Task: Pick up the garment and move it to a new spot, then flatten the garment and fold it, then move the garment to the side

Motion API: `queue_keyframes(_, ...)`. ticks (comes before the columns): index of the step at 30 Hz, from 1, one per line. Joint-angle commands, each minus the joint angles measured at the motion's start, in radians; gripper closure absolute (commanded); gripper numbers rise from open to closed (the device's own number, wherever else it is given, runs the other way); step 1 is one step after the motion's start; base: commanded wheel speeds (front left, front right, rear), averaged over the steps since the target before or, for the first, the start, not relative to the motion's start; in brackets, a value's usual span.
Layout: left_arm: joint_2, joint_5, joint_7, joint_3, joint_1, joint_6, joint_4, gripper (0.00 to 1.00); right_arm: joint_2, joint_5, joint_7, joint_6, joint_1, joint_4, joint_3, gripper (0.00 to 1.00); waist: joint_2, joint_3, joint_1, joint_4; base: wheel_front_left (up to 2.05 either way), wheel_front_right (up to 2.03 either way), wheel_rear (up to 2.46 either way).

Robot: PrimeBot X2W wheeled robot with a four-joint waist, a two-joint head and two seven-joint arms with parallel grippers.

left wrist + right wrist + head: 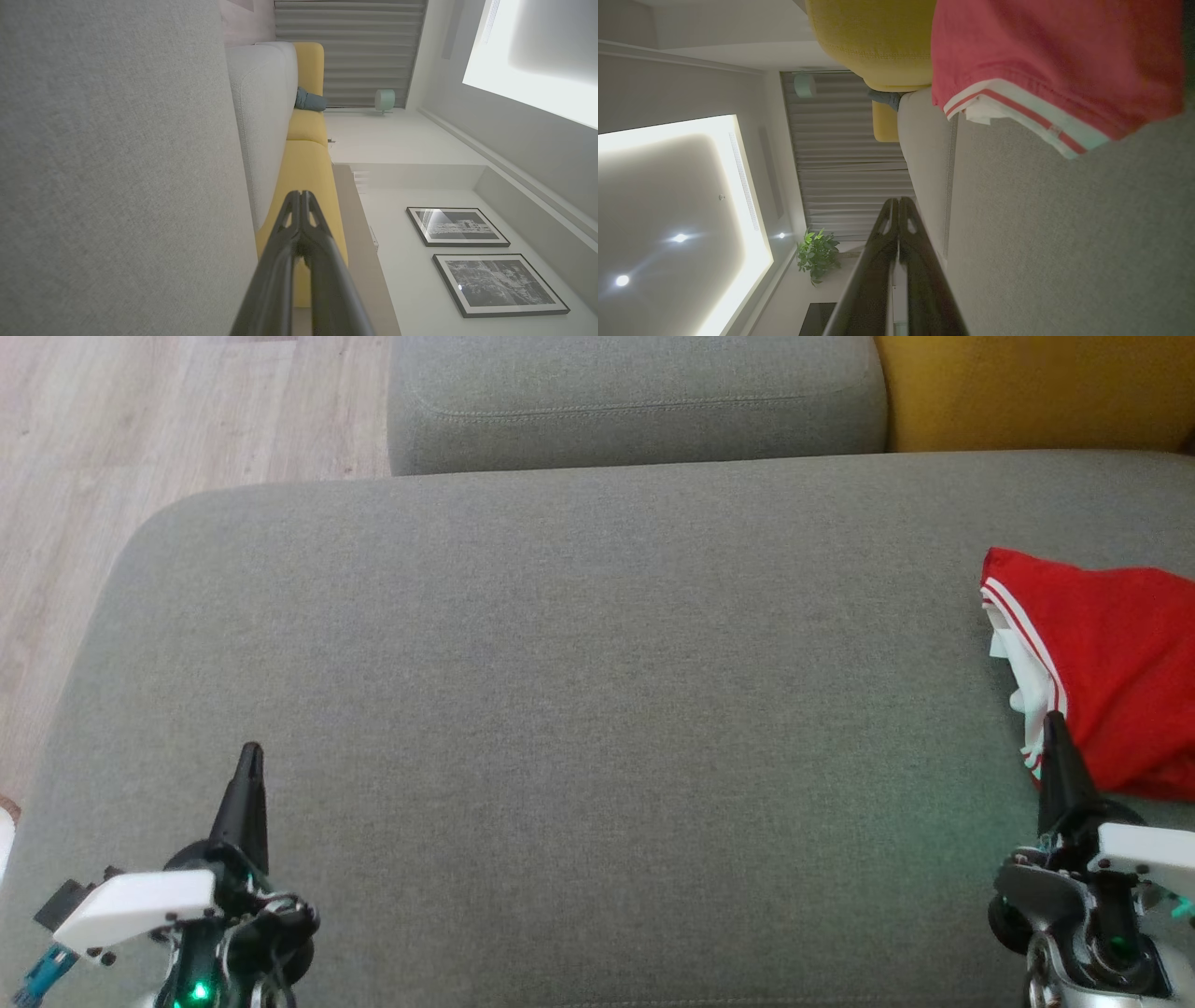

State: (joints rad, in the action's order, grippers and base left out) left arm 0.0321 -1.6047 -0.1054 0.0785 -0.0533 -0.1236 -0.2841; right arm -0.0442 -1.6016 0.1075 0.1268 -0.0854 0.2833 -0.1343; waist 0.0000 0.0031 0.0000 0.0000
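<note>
The garment point(1111, 663) is red with white and red striped trim, and it lies bunched at the right edge of the grey sofa seat point(579, 663). In the right wrist view the garment point(1045, 60) fills the upper right. My right gripper point(1055, 721) is shut and empty; its tip sits just in front of the garment's near white hem. Far across the seat at the lower left, my left gripper point(250, 751) is shut with nothing in it. Both pairs of fingers show pressed together in the wrist views, left gripper point(302, 193) and right gripper point(897, 200).
A grey back cushion point(635, 401) lies behind the seat, with a yellow cushion point(1036, 387) to its right. Wooden floor point(140, 448) runs past the seat's left edge. Wide bare seat fabric stretches between the two grippers.
</note>
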Motion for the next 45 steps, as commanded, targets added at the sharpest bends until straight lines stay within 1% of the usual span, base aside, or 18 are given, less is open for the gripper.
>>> queue_keyframes(1, 0.018, -0.004, -0.008, 0.035, -0.055, -0.007, 0.039, 1.00, -0.006, -0.007, 0.006, 0.004, -0.023, -0.039, 0.021, 1.00, 0.0000, 0.000, 0.0000, 0.000, 0.00, 0.00, 0.00)
queue_keyframes(45, 0.018, -0.004, -0.008, 0.035, -0.055, -0.007, 0.039, 1.00, -0.006, -0.007, 0.006, 0.004, -0.023, -0.039, 0.021, 1.00, 0.0000, 0.000, 0.0000, 0.000, 0.00, 0.00, 0.00)
